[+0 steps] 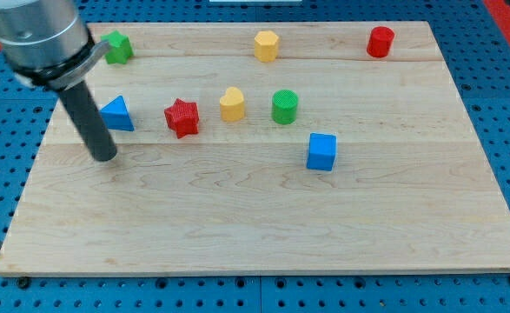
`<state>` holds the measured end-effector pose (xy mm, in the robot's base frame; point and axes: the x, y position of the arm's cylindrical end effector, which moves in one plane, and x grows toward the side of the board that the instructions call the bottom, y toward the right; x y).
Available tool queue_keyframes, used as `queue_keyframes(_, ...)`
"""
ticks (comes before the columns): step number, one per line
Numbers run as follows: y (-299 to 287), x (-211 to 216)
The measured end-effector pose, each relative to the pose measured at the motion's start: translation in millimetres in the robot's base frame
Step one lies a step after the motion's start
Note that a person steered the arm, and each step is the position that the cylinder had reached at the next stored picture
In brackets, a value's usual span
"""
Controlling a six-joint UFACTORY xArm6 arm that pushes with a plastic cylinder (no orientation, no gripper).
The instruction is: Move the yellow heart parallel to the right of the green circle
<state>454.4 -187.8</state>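
The yellow heart point(232, 103) sits on the wooden board point(263, 217) just left of the green circle point(284, 106), a small gap between them. My tip point(103, 157) rests on the board at the view's left, just below and left of the blue triangle point(116, 114). It is far left of the heart, with the red star point(182, 117) lying between them. The tip touches no block.
A green block point(116, 47) lies at the top left, partly behind the arm. A yellow hexagon point(266, 44) is at top centre, a red cylinder point(380, 42) at top right, and a blue cube point(321, 151) below right of the green circle.
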Motion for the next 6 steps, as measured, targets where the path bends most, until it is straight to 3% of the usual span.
queue_keyframes(3,4,-41)
queue_keyframes(4,45,-54)
queue_keyframes(5,25,-87)
queue_keyframes(6,3,-82)
